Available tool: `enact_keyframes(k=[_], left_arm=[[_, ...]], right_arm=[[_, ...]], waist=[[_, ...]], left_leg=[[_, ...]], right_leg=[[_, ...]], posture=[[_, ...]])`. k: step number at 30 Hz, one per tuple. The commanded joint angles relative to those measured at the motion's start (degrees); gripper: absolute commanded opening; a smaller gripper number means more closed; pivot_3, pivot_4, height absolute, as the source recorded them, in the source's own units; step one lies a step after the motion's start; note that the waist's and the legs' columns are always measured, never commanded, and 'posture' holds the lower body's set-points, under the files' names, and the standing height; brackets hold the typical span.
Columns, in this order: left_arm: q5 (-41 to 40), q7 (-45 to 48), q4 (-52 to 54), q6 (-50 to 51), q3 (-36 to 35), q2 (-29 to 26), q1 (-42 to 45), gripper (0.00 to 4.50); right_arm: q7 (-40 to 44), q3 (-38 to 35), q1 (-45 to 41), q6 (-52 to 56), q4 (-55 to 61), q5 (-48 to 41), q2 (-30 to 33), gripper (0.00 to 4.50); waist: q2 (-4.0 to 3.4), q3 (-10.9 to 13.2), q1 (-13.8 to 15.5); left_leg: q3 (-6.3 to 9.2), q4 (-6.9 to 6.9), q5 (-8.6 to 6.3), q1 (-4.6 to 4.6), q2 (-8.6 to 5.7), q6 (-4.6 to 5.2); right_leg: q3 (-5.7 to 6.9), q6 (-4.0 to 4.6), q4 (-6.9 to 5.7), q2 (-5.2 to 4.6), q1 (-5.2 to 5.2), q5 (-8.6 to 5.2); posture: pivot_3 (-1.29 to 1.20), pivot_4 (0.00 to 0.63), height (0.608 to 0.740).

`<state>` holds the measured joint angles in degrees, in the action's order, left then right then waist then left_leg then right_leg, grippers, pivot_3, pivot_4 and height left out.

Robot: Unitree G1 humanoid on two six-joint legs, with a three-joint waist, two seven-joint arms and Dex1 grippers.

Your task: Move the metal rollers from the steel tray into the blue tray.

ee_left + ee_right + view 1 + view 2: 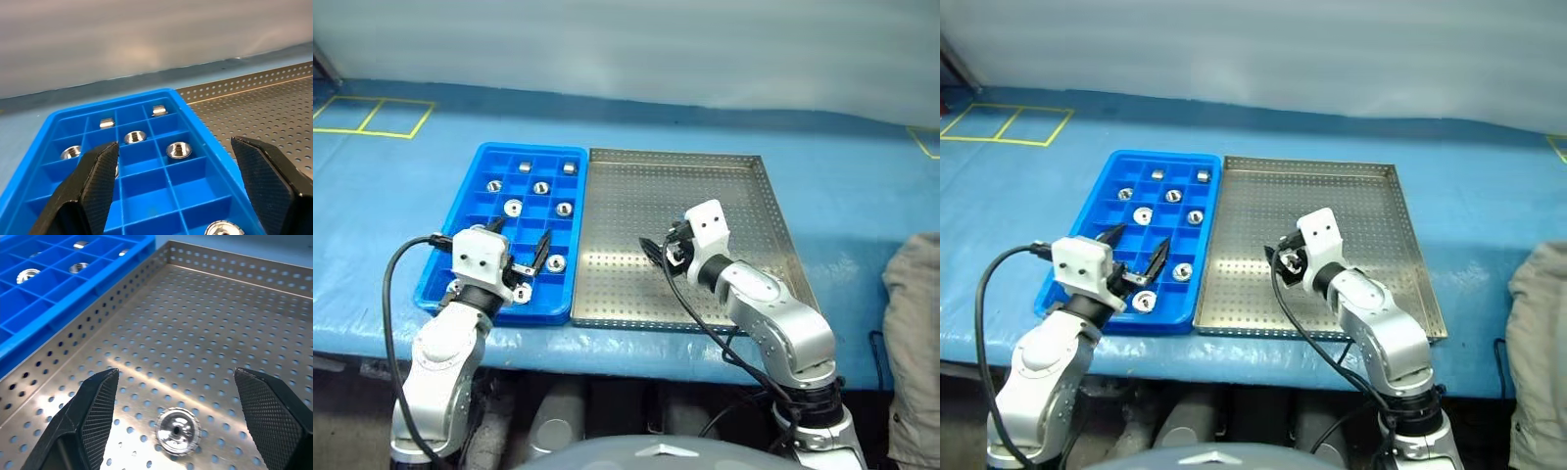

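The metal rollers you are moving are small, hard, polished steel pieces, so judge them dense for their size, rigid and slippery; one (178,430) lies flat on the perforated floor of the steel tray (724,164), hole upward, centred low in the right wrist view between the two fingers. Take it across its outer wall, one pad on each side, low enough that it cannot squirt out, since a glancing touch would probably send it skating over the metal. The rest (513,207) sit one to a cell in the blue tray (484,155), left of centre in the head view and touching the steel tray's edge.

Your right gripper (176,396) hovers over the steel tray, angled down toward that roller, jaws spread wide and empty. Your left gripper (521,253) hangs over the near end of the blue tray, roughly level, jaws also apart, holding nothing.
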<state>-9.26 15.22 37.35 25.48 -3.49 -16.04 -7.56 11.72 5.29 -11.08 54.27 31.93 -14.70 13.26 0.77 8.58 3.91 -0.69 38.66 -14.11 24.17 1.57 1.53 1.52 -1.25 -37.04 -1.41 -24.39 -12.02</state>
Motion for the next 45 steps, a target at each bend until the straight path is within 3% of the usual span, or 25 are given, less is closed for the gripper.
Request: enact_keyframes(k=[1, 10, 22, 29, 38, 45], left_arm=[[-0.59, 1.07, 0.01, -0.21, 1.88, -0.24, 1.45, 3.99], [0.13, 2.70, 0.12, -0.11, 6.66, -0.79, -0.23, 3.99], [0.87, 0.36, 0.82, -0.87, 10.07, 1.26, -3.25, 3.99], [1.19, -1.25, 0.77, -1.57, 10.72, 2.57, -4.20, 3.99], [4.34, -8.07, 2.96, -4.44, 7.94, 6.51, -8.68, 3.99], [6.43, -11.71, 6.78, -6.18, 7.46, 8.60, -15.79, 3.99]], right_arm=[[-2.26, -1.38, 0.30, -1.89, 0.21, 1.33, -0.93, 3.96], [-2.56, 2.98, -2.37, -8.31, -11.37, 3.28, -6.30, 3.96], [-0.26, 5.44, -2.97, -17.20, -25.34, 6.43, -7.52, 3.96], [0.27, 5.28, -2.56, -18.38, -24.03, 7.07, -7.26, 1.76], [3.61, 8.06, -13.60, -17.95, -22.79, 6.91, -9.89, 1.69], [7.39, 10.54, -21.07, -25.21, -35.27, 6.94, -16.65, 1.69]], waist=[[0.00, 0.00, -0.73], [0.00, 0.01, -2.54], [0.01, 0.02, -1.61], [0.02, 0.02, -1.39], [0.00, 0.07, -0.77], [0.04, 0.05, 3.53]], left_leg=[[-0.06, -0.01, 0.00, -0.10, 0.01, 0.00], [-0.63, -0.06, -0.01, -0.56, 0.07, 0.04], [-0.75, -0.06, -0.04, -0.53, 0.04, 0.13], [-0.79, -0.10, -0.05, -0.51, 0.04, 0.13], [-0.79, -0.14, -0.04, -0.51, 0.09, 0.14], [-0.73, -0.72, -0.03, -0.52, 0.05, 0.12]], right_leg=[[-0.06, 0.00, -0.01, 0.00, 0.06, 0.00], [-0.72, -0.03, -0.22, 0.07, 0.14, 0.01], [-0.85, -0.09, -0.21, 0.02, 0.06, 0.04], [-0.88, -0.09, -0.21, 0.02, 0.01, 0.04], [-0.87, -0.09, -0.24, 0.07, -0.06, 0.04], [-0.79, -0.18, -0.08, 0.06, -0.17, 0.06]], posture=[[0.10, 0.150, 0.740], [0.11, 0.150, 0.740], [0.17, 0.150, 0.740], [0.21, 0.150, 0.740], [0.34, 0.150, 0.740], [0.49, 0.150, 0.740]])
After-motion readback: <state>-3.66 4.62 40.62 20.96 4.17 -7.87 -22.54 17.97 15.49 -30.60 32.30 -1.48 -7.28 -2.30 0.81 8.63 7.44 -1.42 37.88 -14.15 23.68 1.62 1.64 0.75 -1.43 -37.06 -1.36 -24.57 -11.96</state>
